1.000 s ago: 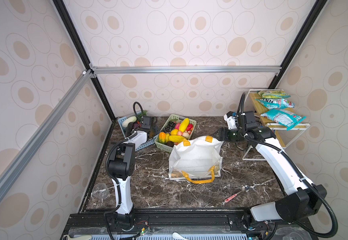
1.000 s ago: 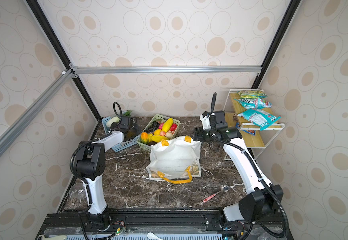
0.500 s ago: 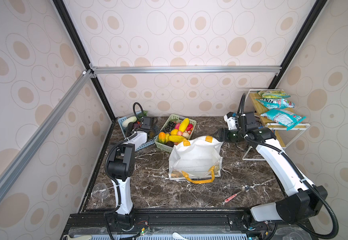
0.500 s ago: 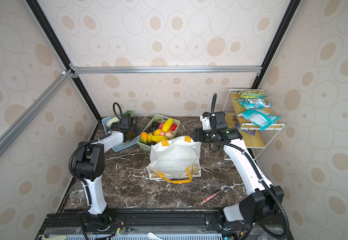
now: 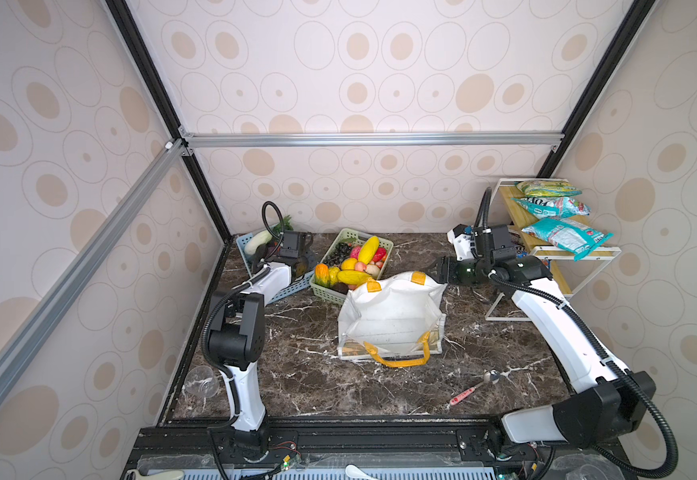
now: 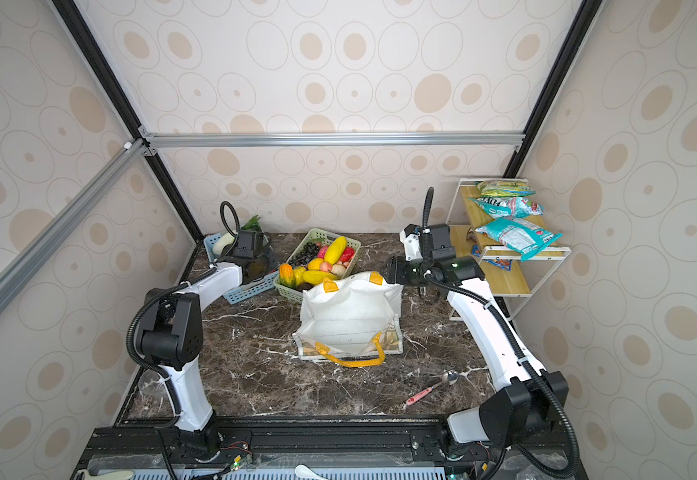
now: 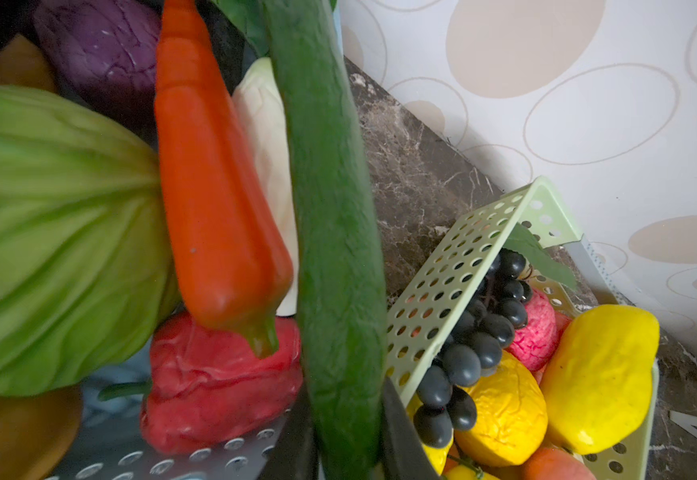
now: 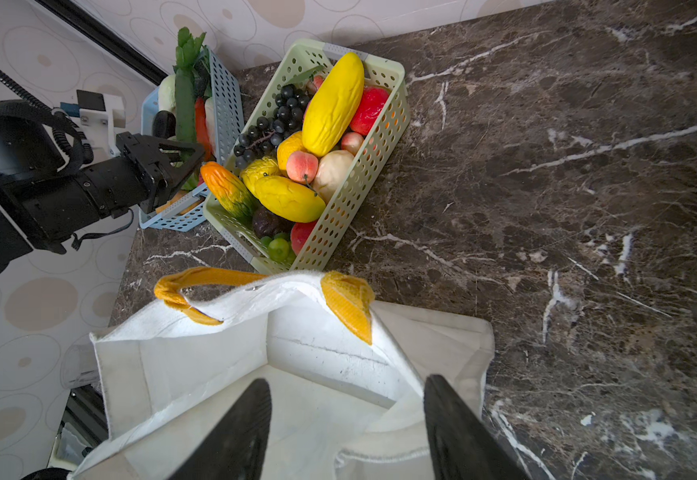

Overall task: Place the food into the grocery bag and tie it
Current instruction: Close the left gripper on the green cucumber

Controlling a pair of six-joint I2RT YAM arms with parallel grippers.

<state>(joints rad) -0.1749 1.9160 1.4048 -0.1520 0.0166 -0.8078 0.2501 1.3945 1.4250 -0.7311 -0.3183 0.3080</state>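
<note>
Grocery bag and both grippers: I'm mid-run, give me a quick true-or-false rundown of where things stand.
Snack packets lie on the shelf. True.
The left gripper is clamped on the green cucumber in the blue basket. True.
The right gripper holds a snack packet. False: it is open and empty, over the grocery bag's mouth.
The grocery bag is tied. False: it stands open, untied.
The spoon is in the bag. False: it lies on the table.
</note>
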